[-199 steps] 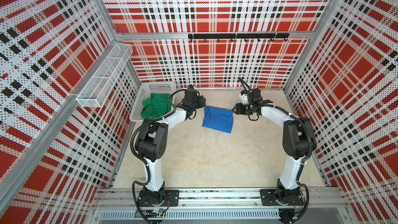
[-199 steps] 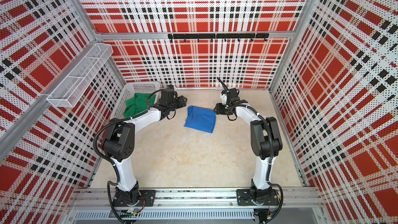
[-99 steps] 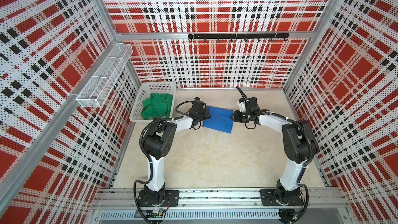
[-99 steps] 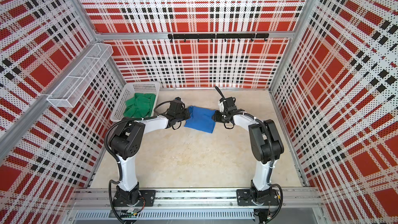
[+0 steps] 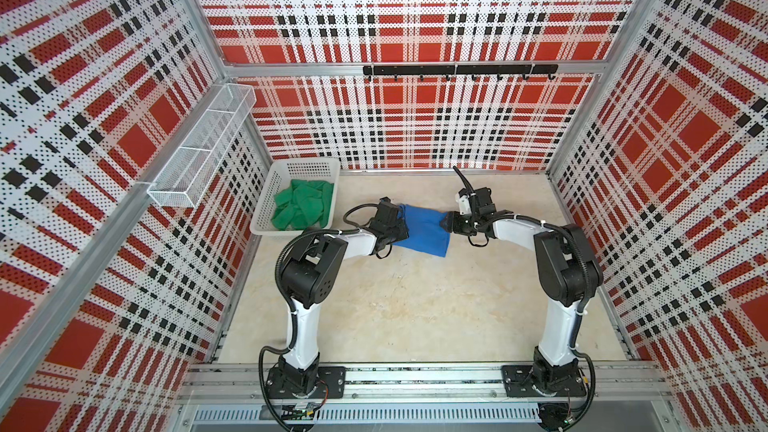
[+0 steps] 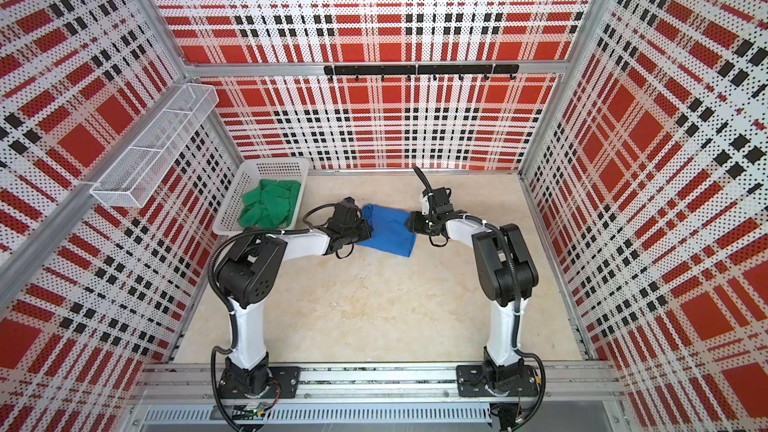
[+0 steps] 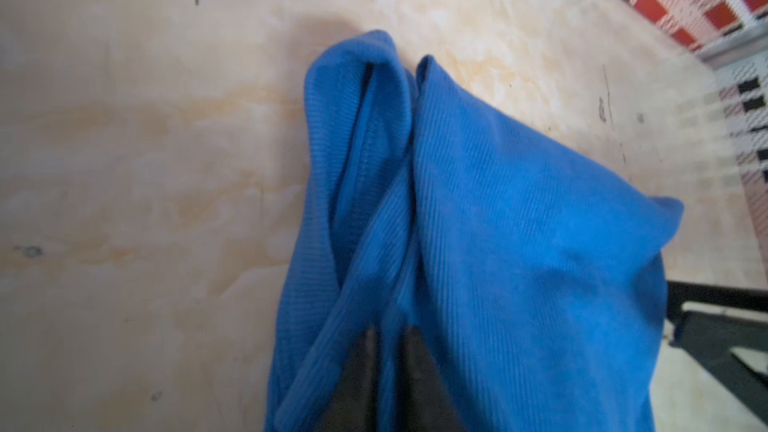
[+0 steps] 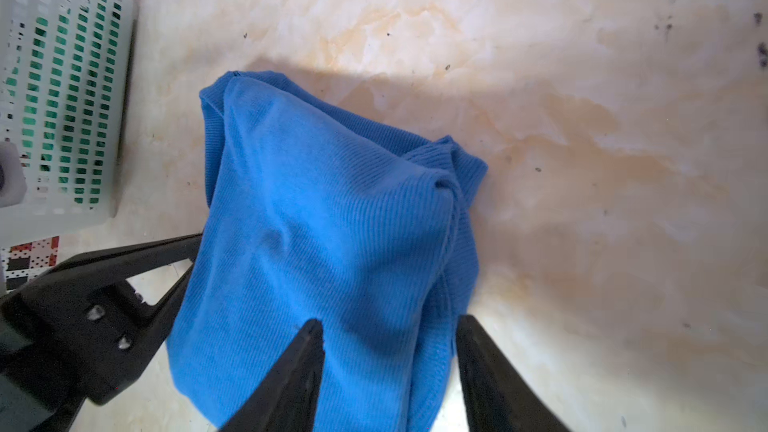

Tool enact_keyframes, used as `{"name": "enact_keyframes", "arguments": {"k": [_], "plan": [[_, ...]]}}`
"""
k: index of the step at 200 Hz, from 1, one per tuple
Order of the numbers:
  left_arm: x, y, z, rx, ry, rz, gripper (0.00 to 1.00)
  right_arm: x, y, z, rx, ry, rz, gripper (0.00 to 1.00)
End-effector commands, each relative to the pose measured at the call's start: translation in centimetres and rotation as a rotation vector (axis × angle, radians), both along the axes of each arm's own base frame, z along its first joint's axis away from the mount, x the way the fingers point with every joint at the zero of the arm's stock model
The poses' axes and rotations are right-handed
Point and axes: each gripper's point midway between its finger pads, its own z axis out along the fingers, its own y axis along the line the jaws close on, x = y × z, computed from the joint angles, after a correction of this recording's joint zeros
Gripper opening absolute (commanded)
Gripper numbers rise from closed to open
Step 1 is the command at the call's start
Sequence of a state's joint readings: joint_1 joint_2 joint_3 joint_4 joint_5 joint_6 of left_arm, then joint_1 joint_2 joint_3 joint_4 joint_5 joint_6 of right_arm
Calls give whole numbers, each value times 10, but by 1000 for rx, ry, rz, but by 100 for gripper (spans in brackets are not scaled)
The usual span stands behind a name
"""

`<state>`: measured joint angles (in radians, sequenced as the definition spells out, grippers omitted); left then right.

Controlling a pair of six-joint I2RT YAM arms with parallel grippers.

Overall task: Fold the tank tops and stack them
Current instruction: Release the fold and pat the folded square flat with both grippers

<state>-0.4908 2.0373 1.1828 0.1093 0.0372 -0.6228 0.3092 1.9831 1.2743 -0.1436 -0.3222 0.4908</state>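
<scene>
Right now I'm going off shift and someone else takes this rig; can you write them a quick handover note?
Left claw: shut on one edge of the royal blue fabric tank top.
Right claw: open, jaws straddling its opposite edge, not clamped.
The blue top lies folded into a compact rectangle on the beige marble-look table between the arms; the kelly green fabric tank top sits crumpled in the white perforated plastic basket.
Done: the blue is folded; no stack shows.
Left: fetch and fold the green, stack both.
</scene>
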Motion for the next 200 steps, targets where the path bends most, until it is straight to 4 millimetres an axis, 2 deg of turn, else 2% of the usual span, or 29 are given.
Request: {"name": "enact_keyframes", "arguments": {"k": [1,22,62,83,120,132,142,154,159,166,174,182,200], "plan": [[-2,2,-5,31,8,-7,0,19,2,3,14,-40,-21,49],[-8,10,3,31,0,7,0,23,1,-5,7,-38,-38,36],[-36,37,6,-1,6,64,0,25,-6,-19,-25,-29,-68,10],[-51,54,6,-46,7,104,0,24,-11,-22,-30,-25,-82,4],[-73,71,-2,-72,33,130,0,24,-11,-24,-27,-22,-80,2],[-75,75,0,-79,30,138,0,23,-7,-20,-9,-26,-62,8],[-74,76,6,-94,19,140,0,22,-2,-12,16,-36,-37,22],[-68,74,17,-112,-5,135,28,20,3,-1,36,-49,-8,43],[-65,72,24,-117,-19,131,37,18,4,4,37,-54,4,48],[-61,71,33,-118,-36,129,44,17,3,10,33,-60,14,52],[-54,69,42,-115,-60,126,48,14,3,17,28,-71,22,54],[-46,69,50,-100,-79,125,48,13,0,23,24,-81,25,57],[-26,69,61,-58,-105,114,47,12,-3,30,24,-89,28,57]]}}
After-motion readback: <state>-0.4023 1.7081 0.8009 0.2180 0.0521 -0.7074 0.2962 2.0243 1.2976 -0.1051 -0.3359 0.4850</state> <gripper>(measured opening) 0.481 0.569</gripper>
